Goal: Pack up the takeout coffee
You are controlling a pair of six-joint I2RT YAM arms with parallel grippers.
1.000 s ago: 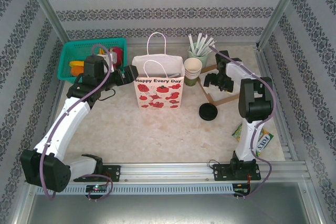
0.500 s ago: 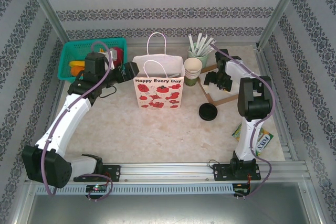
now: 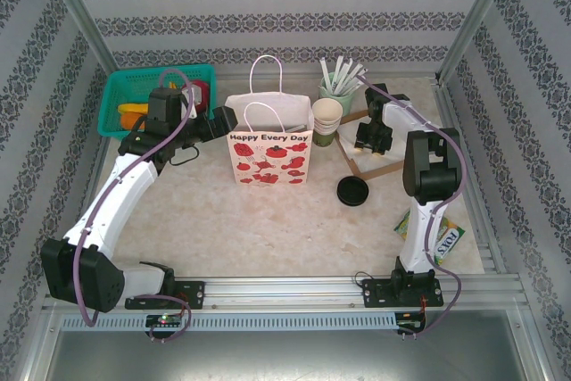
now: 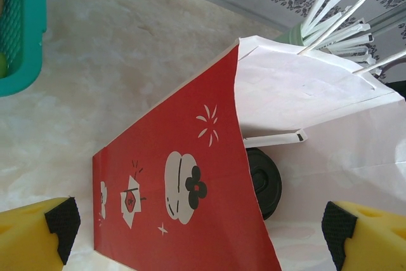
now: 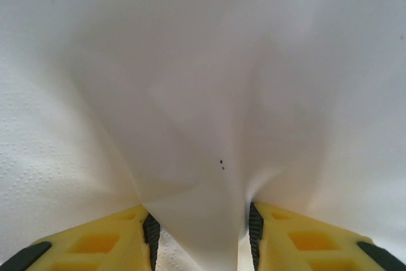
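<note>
The white paper bag (image 3: 270, 144) printed "Happy Every Day" stands open at mid-table. In the left wrist view its red side panel (image 4: 184, 188) faces me, and the takeout coffee's round black lid (image 4: 265, 182) shows inside the bag; the cup's wall is hidden. My left gripper (image 3: 223, 122) (image 4: 200, 223) is open, beside the bag's left end. At the back right, my right gripper (image 3: 370, 138) (image 5: 200, 226) points down over a wooden tray (image 3: 379, 169). Its pads are closing on a raised fold of white napkin (image 5: 203, 93).
A teal basket (image 3: 134, 95) (image 4: 25, 30) of items sits at the back left. A stack of lidless cups (image 3: 327, 118) and a green holder of wrapped sticks (image 3: 339, 82) (image 4: 330, 23) stand right of the bag. A loose black lid (image 3: 354, 191) and a green-yellow packet (image 3: 443, 240) lie nearer.
My right gripper is closing from wide open onto the napkin. The left arm has edged closer to the bag's left end.
</note>
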